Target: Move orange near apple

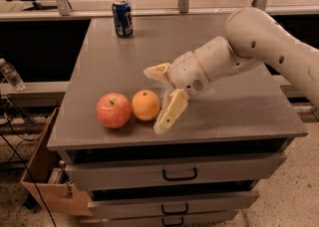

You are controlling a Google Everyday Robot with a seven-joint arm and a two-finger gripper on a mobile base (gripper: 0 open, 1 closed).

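The orange (145, 105) sits on the grey cabinet top (234, 106), right next to the red-pink apple (113, 110) on its left; they are about touching. My gripper (157, 96) is just right of the orange with its cream fingers spread wide apart. One finger (169, 114) reaches toward the front edge, the other (155, 71) points back. The fingers are off the orange. The white arm comes in from the right.
A blue soda can (122, 17) stands at the back left of the top. Drawers with black handles (179, 174) are below. A cardboard box (47, 181) and a plastic bottle (10, 74) are at the left, off the cabinet.
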